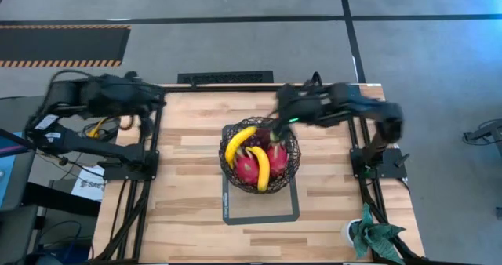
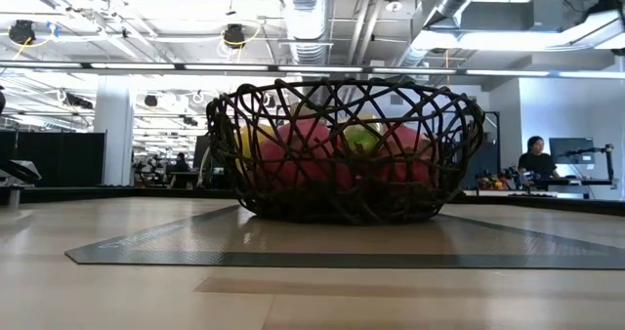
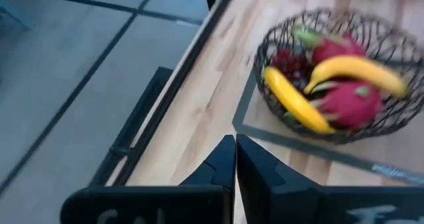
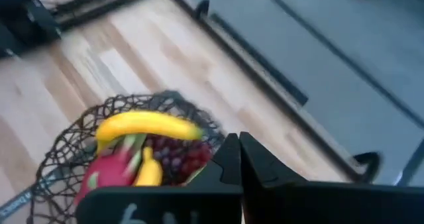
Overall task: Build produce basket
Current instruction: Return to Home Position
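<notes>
From overhead I see the round, dark wire basket [image 1: 289, 171] sitting on a grey rectangular mat [image 1: 259, 210] in the middle of the light wooden table [image 1: 188, 194]. All the produce I can find is inside it: one yellow banana [image 1: 238, 143] lies along the left side and a second yellow banana [image 1: 263, 169] crosses the middle, with two pink-red dragon fruits [image 1: 246, 168] beside them and a bunch of dark red grapes [image 1: 260, 144] towards the far rim. On the level camera the basket's weave [image 2: 347, 154] stands upright on the mat, with pink and green showing through the wire.

My right gripper [image 4: 238, 139] hangs over the basket's far right rim, its fingers pressed together on nothing. My left gripper [image 3: 234, 139] is well apart from the basket, near the table's far left edge, likewise closed and empty; overhead that arm is smeared, so I place it only roughly. A green leafy potted plant [image 1: 378, 237] stands at the near right corner.
</notes>
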Motion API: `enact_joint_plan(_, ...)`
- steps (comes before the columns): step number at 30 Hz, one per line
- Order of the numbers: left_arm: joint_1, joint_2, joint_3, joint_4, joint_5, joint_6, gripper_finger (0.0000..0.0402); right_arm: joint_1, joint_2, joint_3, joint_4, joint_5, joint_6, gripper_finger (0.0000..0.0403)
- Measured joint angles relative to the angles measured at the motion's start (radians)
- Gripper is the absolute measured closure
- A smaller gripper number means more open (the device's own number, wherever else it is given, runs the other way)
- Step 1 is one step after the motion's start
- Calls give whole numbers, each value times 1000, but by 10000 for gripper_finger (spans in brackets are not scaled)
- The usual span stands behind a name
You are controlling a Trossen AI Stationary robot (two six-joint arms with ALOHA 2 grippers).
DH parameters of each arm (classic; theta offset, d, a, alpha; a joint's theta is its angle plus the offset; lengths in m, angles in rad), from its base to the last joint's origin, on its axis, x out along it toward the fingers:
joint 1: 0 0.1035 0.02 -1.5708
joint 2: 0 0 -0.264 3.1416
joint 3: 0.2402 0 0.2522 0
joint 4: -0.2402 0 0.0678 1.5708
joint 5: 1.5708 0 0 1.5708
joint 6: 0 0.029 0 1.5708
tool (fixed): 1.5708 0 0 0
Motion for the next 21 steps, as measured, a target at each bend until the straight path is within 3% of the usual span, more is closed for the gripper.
enact_joint_plan(4, 0, -93, -33, 12, 29, -55, 401, 17, -182, -45, -4, 65, -25, 400)
enact_joint_plan(11, 0, -221, -287, 55, 91, -154, 401, 137, -522, -249, -7, 192, 35, 401)
enact_joint_plan(15, 0, -287, -441, 234, 145, -159, 401, 247, -720, -447, 25, 277, 104, 402)
enact_joint_plan(21, 1, -313, -613, 490, 148, -159, 401, 353, -1042, -876, 215, 295, 96, 402)
